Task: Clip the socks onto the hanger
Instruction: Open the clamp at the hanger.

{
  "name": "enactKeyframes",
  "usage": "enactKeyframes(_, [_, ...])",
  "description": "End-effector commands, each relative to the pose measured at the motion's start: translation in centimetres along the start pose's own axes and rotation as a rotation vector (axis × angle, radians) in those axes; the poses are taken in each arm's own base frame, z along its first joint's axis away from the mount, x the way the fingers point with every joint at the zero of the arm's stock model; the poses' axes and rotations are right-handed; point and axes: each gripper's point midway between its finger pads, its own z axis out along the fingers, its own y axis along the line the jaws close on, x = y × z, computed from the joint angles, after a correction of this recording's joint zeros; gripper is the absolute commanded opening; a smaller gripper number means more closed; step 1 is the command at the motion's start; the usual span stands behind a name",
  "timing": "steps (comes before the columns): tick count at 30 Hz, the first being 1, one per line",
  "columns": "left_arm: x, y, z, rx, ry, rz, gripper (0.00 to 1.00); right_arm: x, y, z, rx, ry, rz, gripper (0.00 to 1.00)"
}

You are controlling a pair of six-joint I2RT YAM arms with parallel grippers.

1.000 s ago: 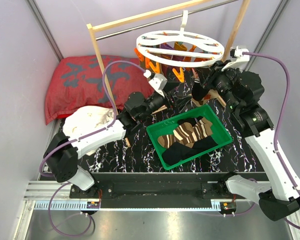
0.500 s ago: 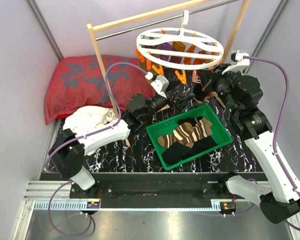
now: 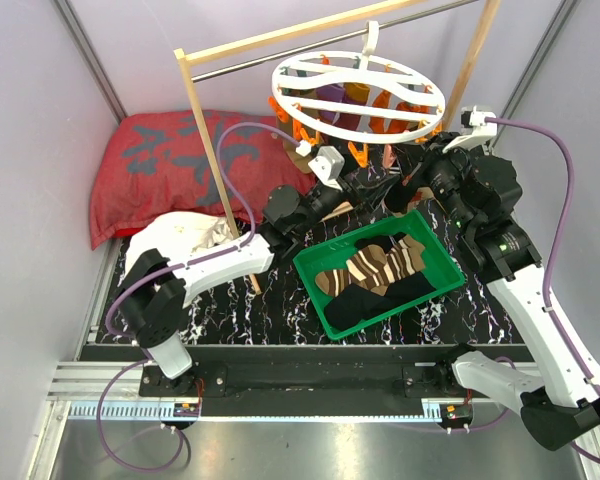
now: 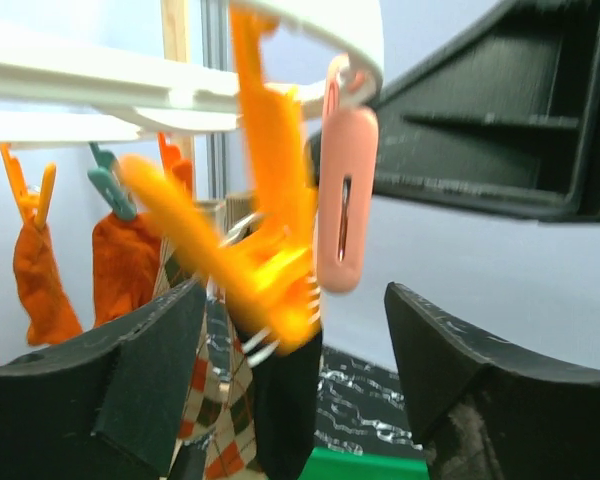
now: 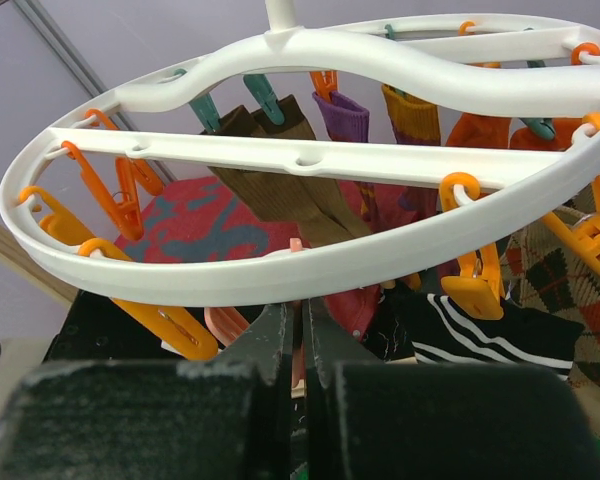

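Now, top view: the hanger point(image 3: 358, 92) hangs at the back, tilted more steeply than a second ago. The left arm point(image 3: 220, 262) has stretched further under its near rim. Striped socks point(image 3: 372, 268) wait in the green tray point(image 3: 308, 288).

Left wrist: the left gripper point(image 4: 295, 300) has its fingers apart. A blurred orange clip point(image 4: 270, 265) sits between them with a dark sock point(image 4: 285, 400) just below; whether it is clipped is unclear.

Right wrist: the right gripper point(image 5: 302, 325) has its fingers pressed together under the ring. Cannot tell if they pinch anything.

Judgement: the ring is probably swinging, so steady the clip before squeezing.
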Motion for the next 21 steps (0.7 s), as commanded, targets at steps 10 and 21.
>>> enactKeyframes(10, [-5.5, -0.6, 1.4, -0.019, -0.195, 0.011, 0.31, -0.5, 0.6, -0.7, -0.02, -0.027, 0.031, 0.01])
enactKeyframes(21, [-4.2, -1.3, 1.0, -0.03, -0.153, 0.028, 0.0, -1.4, 0.6, -1.7, -0.02, -0.063, 0.029, 0.53])
